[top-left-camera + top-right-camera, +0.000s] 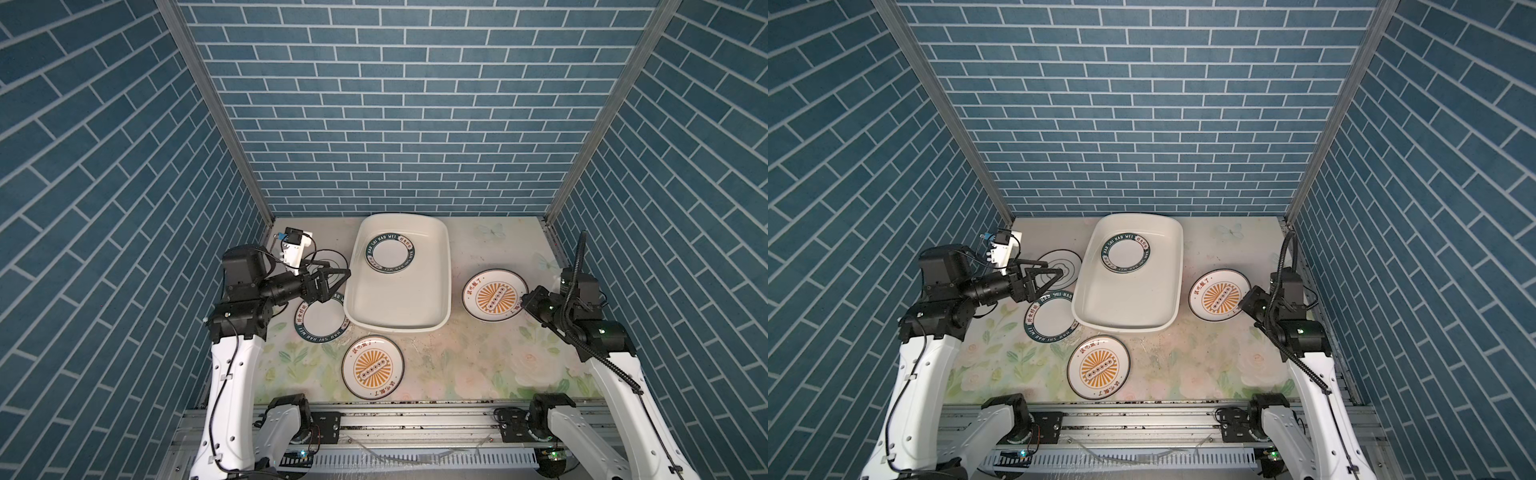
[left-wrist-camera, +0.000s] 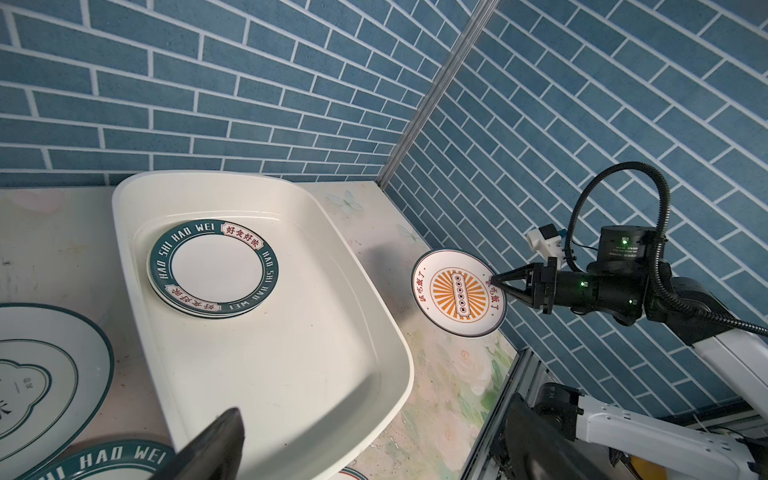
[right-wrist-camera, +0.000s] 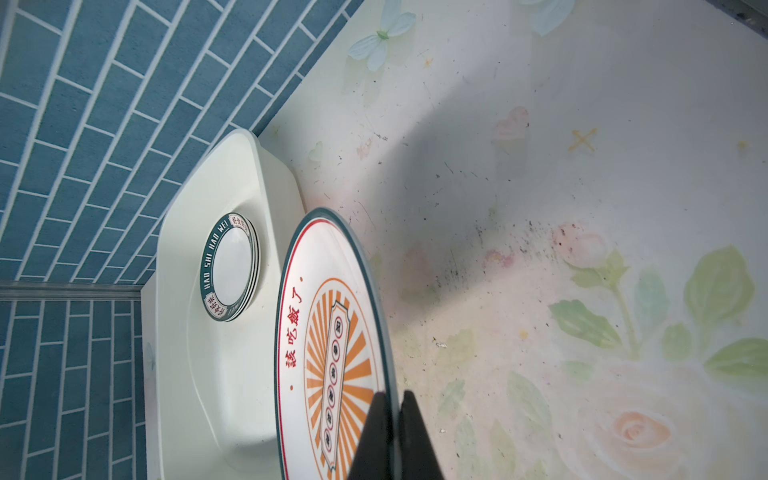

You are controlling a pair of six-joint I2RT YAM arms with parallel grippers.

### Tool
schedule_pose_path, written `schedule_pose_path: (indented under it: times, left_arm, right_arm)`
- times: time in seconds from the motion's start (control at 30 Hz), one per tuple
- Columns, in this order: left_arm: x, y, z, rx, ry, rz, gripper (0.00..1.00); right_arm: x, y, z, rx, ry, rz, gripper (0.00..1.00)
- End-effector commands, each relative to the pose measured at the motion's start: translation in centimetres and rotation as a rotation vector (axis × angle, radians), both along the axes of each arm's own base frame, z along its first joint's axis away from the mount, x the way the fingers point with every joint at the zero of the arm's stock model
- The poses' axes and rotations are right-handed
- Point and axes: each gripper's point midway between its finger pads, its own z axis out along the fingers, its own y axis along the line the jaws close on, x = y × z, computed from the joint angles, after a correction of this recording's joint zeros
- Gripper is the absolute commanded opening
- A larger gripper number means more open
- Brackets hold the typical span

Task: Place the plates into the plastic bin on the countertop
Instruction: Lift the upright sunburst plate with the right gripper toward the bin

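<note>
Backdrop: blue brick-tile walls, floral countertop [image 1: 457,365]
Top views: your right gripper [image 1: 524,300] is clenched on the rim of a sunburst plate [image 1: 494,300], just right of the plastic bin [image 1: 399,303]; your left gripper [image 1: 338,284] hangs spread and empty
Left wrist: right arm [image 2: 602,286] stretched level, plate tilted clear of the countertop
Right wrist: likely stiff, glossy, breakable; hold it by the rim
</note>
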Motion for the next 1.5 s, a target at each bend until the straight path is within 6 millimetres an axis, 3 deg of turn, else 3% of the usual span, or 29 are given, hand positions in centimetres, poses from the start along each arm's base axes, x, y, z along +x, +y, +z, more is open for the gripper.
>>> schedule_pose_path:
  times: [0.0, 0.67, 1.07, 1.47]
  left_arm:
    - [-0.1, 0.1, 1.4, 0.003, -0.052, -0.003, 1.00]
    - [0.0, 0.6, 1.8, 0.000, -0.058, 0.020, 1.00]
    - [0.0, 0.7, 1.8, 0.000, -0.056, 0.020, 1.00]
    - [-0.3, 0.6, 1.9, -0.004, -0.062, 0.019, 1.00]
  right_arm:
    - [1.8, 1.0, 3.0, 0.025, -0.115, 0.055, 0.00]
    - [7.8, 4.7, 5.2, 0.165, -0.173, 0.146, 0.00]
    - [10.1, 10.7, 5.8, 0.142, -0.181, 0.274, 0.00]
    - [10.9, 17.1, 3.7, 0.181, -0.169, 0.358, 0.00]
